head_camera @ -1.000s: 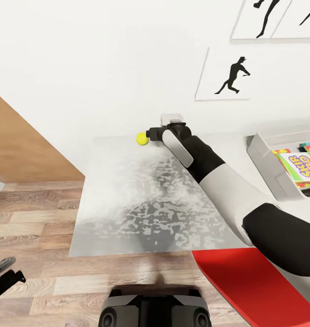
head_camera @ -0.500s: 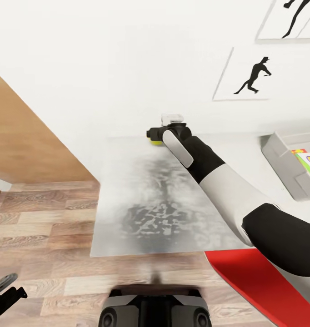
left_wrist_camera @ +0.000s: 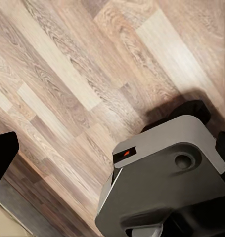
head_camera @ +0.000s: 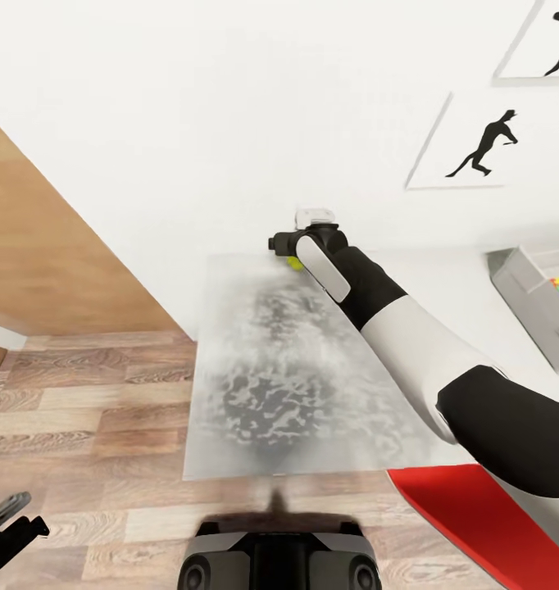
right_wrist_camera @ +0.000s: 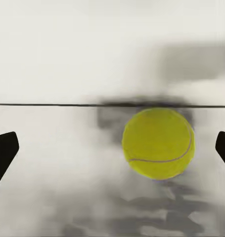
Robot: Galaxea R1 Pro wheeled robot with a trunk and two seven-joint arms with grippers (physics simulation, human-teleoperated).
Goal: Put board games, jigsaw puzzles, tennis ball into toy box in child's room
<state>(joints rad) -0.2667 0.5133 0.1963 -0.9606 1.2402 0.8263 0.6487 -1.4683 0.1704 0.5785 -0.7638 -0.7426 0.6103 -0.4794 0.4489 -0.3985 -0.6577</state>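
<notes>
Right end effector (right_wrist_camera: 112,148) is spread wide, with the ball (right_wrist_camera: 158,143) sitting on the tabletop (head_camera: 296,385) by the wall, closer to one finger. I'd centre on it first, then ease in before pinching so it doesn't roll off.

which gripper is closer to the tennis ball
Right. The right gripper is open around the tennis ball at the table's far edge; the left gripper hangs low over the floor.
</notes>
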